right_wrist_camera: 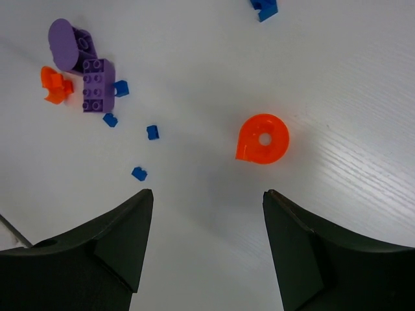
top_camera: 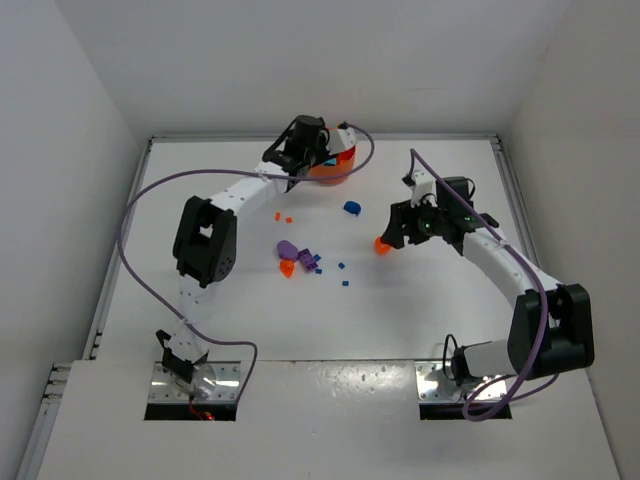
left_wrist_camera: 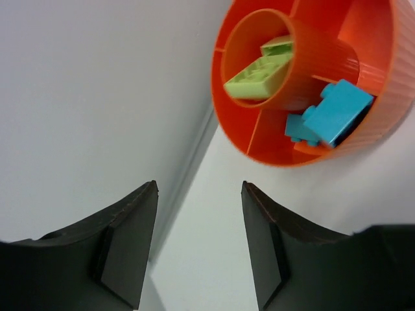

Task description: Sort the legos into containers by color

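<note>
Dish [left_wrist_camera: 389,107] rim lies just ahead of spread, empty left hand [left_wrist_camera: 199,214]; right hand [right_wrist_camera: 207,214] likewise

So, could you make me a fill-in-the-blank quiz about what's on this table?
The bricks in the centre cup of the orange dish are ___.
The cyan bricks lie in an ___ compartment.
The rounded piece with a hole near the right gripper is ___.
Missing: lime green; outer; orange.

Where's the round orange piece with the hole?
The round orange piece lies right of centre in the top view, just ahead of the right gripper, fingers open.
</note>
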### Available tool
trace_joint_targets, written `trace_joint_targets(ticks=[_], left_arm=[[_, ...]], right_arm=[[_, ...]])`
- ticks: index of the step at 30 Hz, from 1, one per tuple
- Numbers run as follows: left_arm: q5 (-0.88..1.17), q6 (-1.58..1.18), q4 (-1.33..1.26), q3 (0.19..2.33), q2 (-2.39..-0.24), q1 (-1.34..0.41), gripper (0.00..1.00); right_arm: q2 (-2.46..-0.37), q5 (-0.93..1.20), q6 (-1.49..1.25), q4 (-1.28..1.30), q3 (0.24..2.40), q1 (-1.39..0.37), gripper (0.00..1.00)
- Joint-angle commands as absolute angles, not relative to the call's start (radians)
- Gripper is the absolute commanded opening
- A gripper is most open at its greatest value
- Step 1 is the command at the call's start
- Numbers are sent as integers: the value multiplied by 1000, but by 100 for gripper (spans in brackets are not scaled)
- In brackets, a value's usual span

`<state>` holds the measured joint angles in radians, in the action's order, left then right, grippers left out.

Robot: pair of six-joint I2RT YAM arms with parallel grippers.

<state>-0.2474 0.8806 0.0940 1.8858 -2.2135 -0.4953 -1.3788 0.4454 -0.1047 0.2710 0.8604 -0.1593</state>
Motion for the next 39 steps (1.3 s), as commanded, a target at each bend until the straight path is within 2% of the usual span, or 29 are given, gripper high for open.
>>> trace_joint_targets(ticks=[1, 3, 6, 7, 8, 9, 13, 19, 22, 29, 39], left_arm=[[-304, 551, 155, 1862, -2011, -465, 62], [-304, 447, 208, 1813, -1952, -434, 62], [-201, 266, 245, 1620, -1783, -362, 65], [-180, 196, 245, 1509, -1737, -323, 70], [-111, 167, 245, 1459, -1653, -299, 83], [-74, 138, 245, 1412, -1614, -276, 88], [67, 22, 265, 1209, -1450, -167, 100], [86, -15, 305, 1111, -1287, -115, 100], [63, -25, 362, 1100, -1276, -92, 100], [38, -57, 361, 1081, -1258, -22, 100], [124, -84, 341, 1072, -1259, 58, 100]], right_arm=[[-1348, 538, -87, 255, 891, -187, 70], [-1368, 567, -100, 265, 928, -210, 70], [-1426, 578, -100, 290, 1015, -284, 68], [-1486, 569, -91, 320, 1047, -308, 67], [-1521, 548, -77, 356, 1113, -363, 66], [-1555, 539, -68, 371, 1149, -394, 66], [-1744, 433, -41, 394, 1329, -544, 65], [-1962, 276, -89, 383, 1570, -666, 65], [-2061, 186, -89, 397, 1673, -721, 63], [-2178, 87, -89, 436, 1759, -798, 63], [-2255, 32, -98, 466, 1792, -827, 63]])
